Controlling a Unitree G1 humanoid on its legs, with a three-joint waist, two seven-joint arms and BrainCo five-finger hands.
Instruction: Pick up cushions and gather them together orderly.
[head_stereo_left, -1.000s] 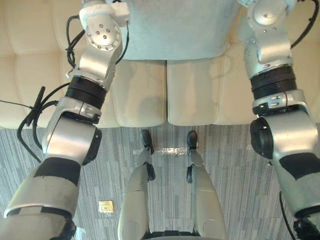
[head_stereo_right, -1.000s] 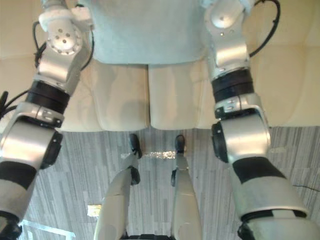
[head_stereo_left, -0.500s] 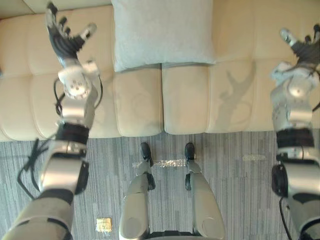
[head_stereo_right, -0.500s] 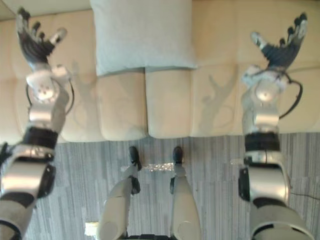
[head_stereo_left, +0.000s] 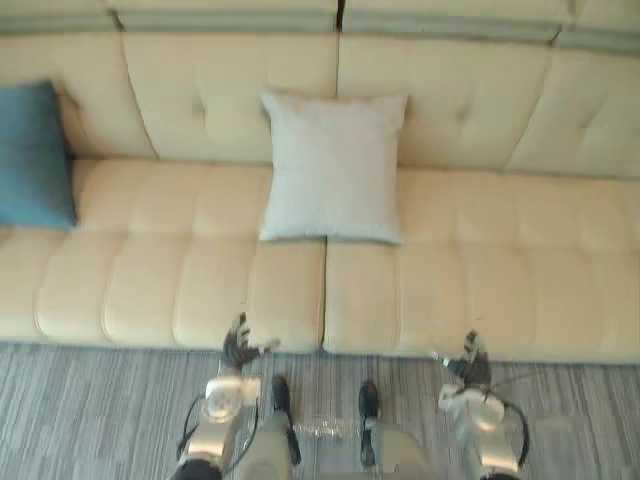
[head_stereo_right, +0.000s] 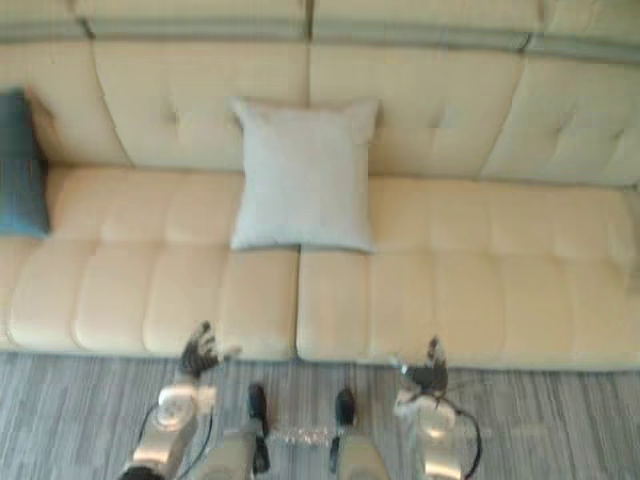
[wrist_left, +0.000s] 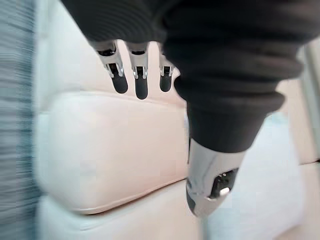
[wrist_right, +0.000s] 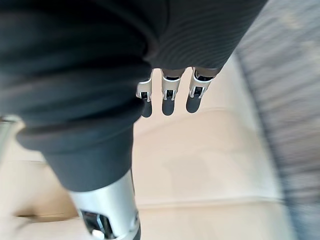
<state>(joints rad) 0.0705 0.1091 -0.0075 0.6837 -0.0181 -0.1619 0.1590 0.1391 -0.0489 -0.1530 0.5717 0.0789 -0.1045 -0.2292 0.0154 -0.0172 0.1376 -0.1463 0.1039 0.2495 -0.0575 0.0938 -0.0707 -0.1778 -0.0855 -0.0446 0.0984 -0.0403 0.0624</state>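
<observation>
Left hand (head_stereo_left: 238, 348) at seven o'clock in the left eye view, spread and empty; right hand (head_stereo_left: 470, 360) at five o'clock, likewise. Likely held low to keep the sofa (head_stereo_left: 500, 270) in sight. Grey cushion (head_stereo_left: 333, 167) just above centre, propped against the backrest, long axis toward twelve. Blue cushion (head_stereo_left: 32, 155) well apart at nine o'clock, upright too. Left wrist view: straight fingers (wrist_left: 141, 85) over the seat, touching nothing. Right wrist view: same, fingers (wrist_right: 168, 102) straight.

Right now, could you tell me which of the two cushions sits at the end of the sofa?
The blue cushion, at the left end of the sofa. The pale cushion leans against the backrest near the middle.
</observation>
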